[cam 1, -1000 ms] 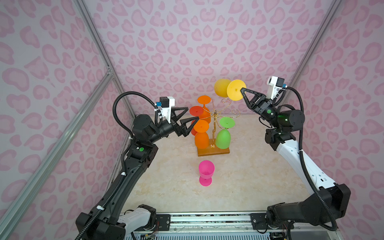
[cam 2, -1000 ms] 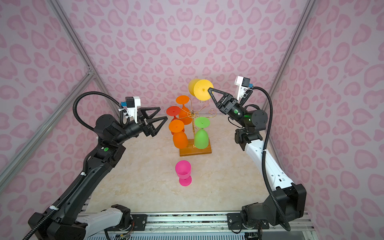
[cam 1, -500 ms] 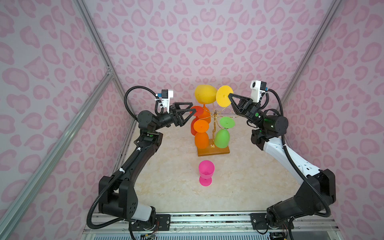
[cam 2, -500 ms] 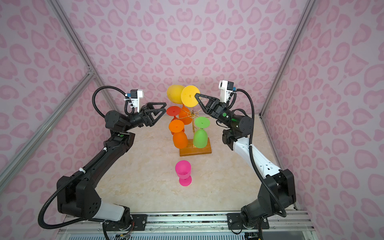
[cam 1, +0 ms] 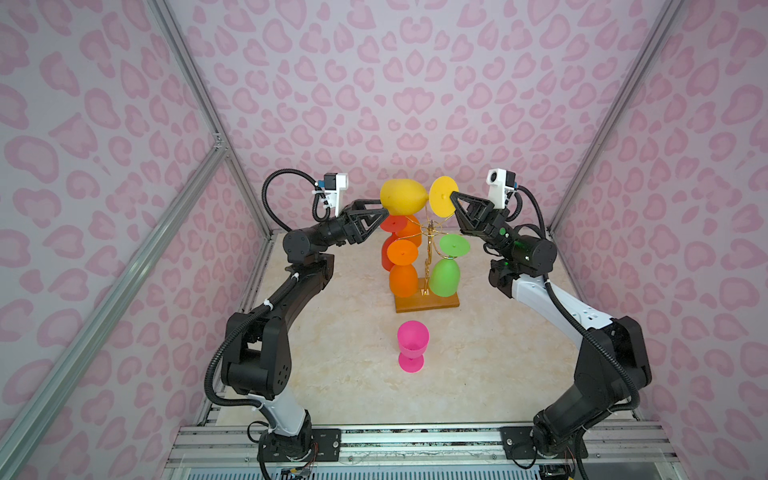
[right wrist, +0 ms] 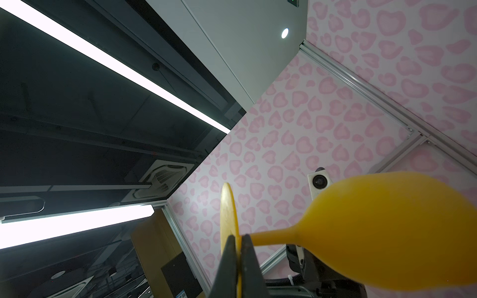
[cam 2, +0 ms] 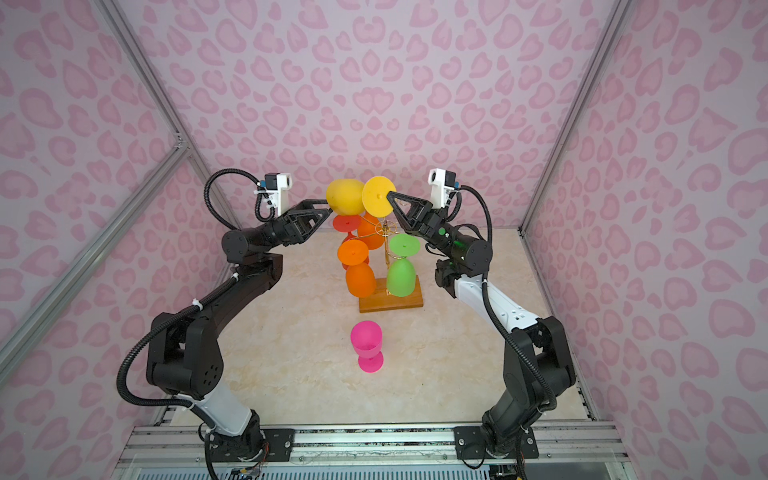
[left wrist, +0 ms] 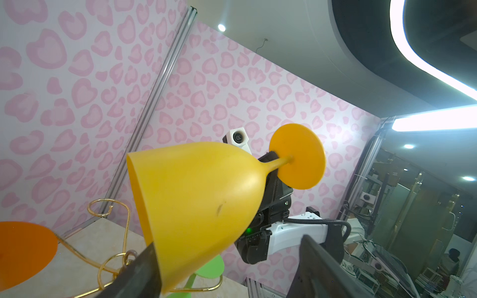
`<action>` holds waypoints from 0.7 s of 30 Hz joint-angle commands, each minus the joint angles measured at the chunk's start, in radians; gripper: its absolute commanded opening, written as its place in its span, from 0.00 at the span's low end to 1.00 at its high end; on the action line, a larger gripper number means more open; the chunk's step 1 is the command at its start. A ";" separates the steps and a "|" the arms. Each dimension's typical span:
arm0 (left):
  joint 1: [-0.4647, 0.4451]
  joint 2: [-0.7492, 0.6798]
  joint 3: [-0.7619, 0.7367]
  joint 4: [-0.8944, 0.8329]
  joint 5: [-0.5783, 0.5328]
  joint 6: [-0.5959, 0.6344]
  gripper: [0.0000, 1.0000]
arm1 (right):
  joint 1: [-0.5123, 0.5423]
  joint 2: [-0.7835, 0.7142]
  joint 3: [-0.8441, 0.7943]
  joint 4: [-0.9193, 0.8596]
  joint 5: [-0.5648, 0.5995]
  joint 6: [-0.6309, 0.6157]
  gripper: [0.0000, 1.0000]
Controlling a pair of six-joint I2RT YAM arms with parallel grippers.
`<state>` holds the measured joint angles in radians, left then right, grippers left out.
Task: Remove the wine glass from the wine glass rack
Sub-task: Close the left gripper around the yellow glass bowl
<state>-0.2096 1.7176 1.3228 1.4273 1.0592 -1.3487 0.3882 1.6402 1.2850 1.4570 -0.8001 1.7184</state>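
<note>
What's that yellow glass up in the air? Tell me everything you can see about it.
The yellow wine glass looks like opaque matte plastic: a rounded bowl with a small dark mark, a short stem and a flat round foot. It lies sideways in the air above the wine glass rack. The right gripper is shut on the foot's edge; the left gripper, open, flanks the bowl.

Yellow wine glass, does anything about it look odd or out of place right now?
Yes. The yellow wine glass lies sideways in the air above the wine glass rack, with only the right tool pinching its foot disc. The left tool gapes around the bowl without clamping it.
</note>
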 commanded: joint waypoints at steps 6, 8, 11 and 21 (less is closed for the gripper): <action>0.001 0.043 0.047 0.168 0.020 -0.131 0.64 | 0.004 0.038 0.010 0.101 0.032 0.065 0.00; 0.002 0.043 0.044 0.168 0.025 -0.130 0.59 | 0.003 0.046 0.016 0.101 0.032 0.071 0.00; 0.002 0.040 0.042 0.168 0.027 -0.129 0.53 | 0.005 0.058 0.025 0.101 0.032 0.083 0.00; 0.000 0.000 0.029 0.169 0.034 -0.132 0.30 | -0.004 0.085 0.028 0.104 0.067 0.110 0.00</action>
<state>-0.2085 1.7485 1.3518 1.5383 1.0767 -1.4754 0.3859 1.7138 1.3117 1.5536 -0.7452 1.8359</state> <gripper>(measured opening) 0.306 0.049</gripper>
